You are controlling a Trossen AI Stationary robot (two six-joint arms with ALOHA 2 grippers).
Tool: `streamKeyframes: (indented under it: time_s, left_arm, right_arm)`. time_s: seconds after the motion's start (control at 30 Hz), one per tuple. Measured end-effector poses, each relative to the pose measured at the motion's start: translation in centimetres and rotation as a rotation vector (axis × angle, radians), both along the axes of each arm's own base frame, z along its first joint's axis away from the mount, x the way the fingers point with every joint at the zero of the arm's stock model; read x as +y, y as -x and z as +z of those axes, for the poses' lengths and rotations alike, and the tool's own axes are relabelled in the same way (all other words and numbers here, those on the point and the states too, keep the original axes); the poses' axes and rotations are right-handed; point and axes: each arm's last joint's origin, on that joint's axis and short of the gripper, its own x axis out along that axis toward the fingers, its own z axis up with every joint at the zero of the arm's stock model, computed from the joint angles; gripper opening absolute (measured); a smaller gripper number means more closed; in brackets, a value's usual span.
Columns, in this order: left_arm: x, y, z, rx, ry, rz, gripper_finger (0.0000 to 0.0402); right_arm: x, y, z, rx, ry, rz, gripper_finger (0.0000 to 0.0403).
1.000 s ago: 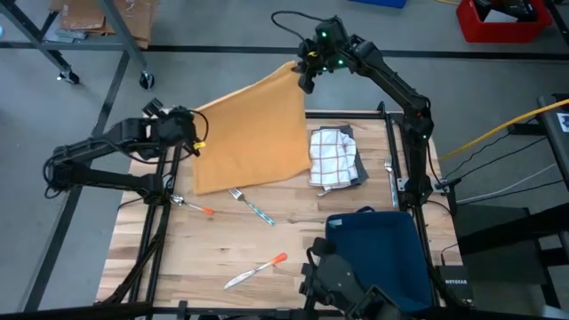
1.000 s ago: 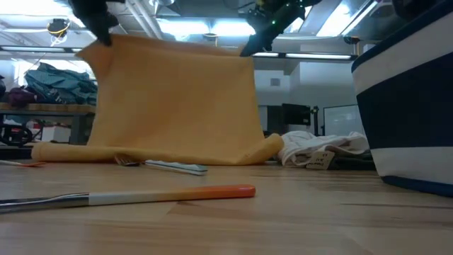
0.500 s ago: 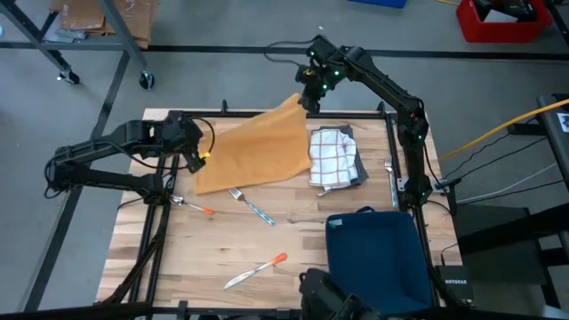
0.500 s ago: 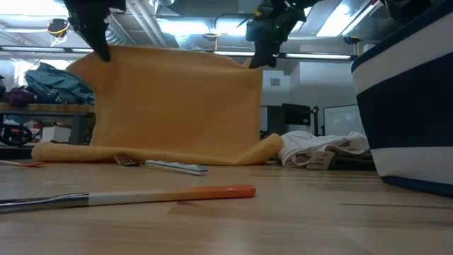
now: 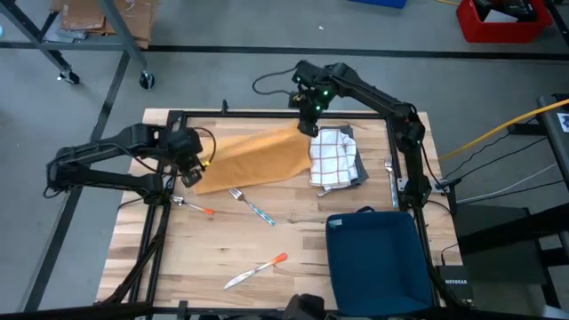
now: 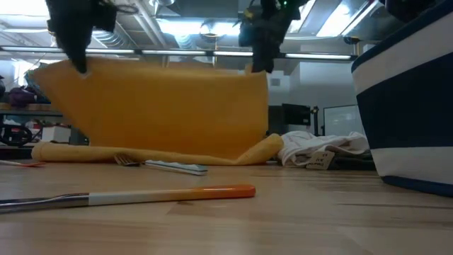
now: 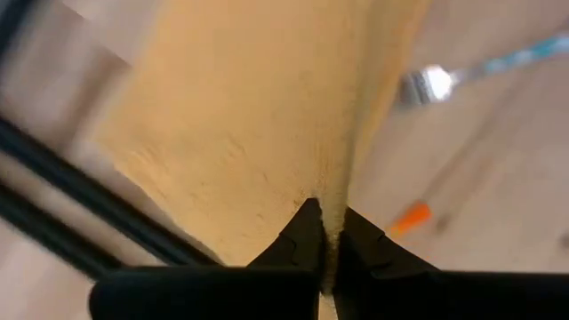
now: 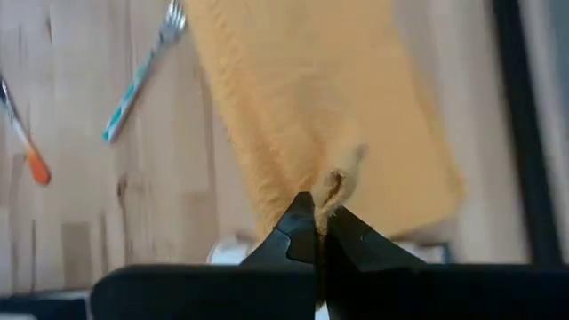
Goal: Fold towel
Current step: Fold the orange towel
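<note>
Each end effector, left (image 5: pixel 194 158) and right (image 5: pixel 308 124), pinches a corner of the orange towel (image 5: pixel 253 157), holding it taut mid-frame for folding.

The only readable text is the word "NETGEAR", in pale letters on a dark box (image 5: pixel 454 281) at the table's edge, seen from the high view. Nothing else in any view carries lettering, numbers or signs that can be made out.
</note>
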Motion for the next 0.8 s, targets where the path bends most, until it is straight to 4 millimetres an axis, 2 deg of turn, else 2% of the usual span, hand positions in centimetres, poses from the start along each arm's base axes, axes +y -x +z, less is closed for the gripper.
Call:
streamKeyframes:
  time_s: [0.27, 0.6, 0.8]
  left_arm:
    - [-1.0, -1.2, -3.9, -0.039, 0.185, -0.095, 0.0000]
    - [-1.8, -1.6, -6.3, -0.044, 0.251, -0.133, 0.0000]
    - [-1.8, -1.6, -7.3, -0.045, 0.241, -0.159, 0.0000]
  right_arm:
    - [2.2, -0.3, -4.6, 0.183, -0.118, 0.041, 0.0003]
    - [5.3, -0.7, -9.3, 0.309, -0.175, 0.114, 0.0003]
    - [5.2, -1.1, -11.2, 0.291, -0.108, 0.111, 0.0003]
